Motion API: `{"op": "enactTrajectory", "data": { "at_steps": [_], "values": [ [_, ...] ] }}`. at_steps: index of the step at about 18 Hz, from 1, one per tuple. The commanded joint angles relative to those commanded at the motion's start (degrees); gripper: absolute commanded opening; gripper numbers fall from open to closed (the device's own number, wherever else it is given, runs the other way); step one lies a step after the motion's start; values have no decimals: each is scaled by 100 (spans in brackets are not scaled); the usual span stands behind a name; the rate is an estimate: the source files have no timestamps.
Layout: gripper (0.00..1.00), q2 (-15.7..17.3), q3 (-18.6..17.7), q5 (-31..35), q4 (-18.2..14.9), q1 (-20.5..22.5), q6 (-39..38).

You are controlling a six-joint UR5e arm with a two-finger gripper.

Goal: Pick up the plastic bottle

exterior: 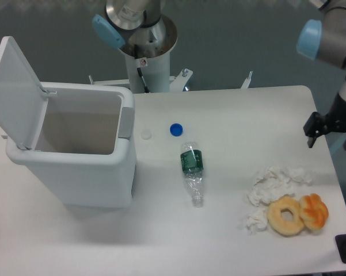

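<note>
You're looking at a robotics lab: a bare white table (236, 109), the arm's pedestal mount (148, 54) bolted at twelve o'clock, grey floor behind, staged props scattered about.
</note>
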Motion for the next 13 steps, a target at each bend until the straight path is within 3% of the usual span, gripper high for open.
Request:
{"op": "enactTrajectory", "data": {
  "at_steps": [3,13],
  "values": [
    [100,115,-62,9,-150,-238,-220],
    [100,-26,-158,263,-298,-703,-274]
  ]
}}
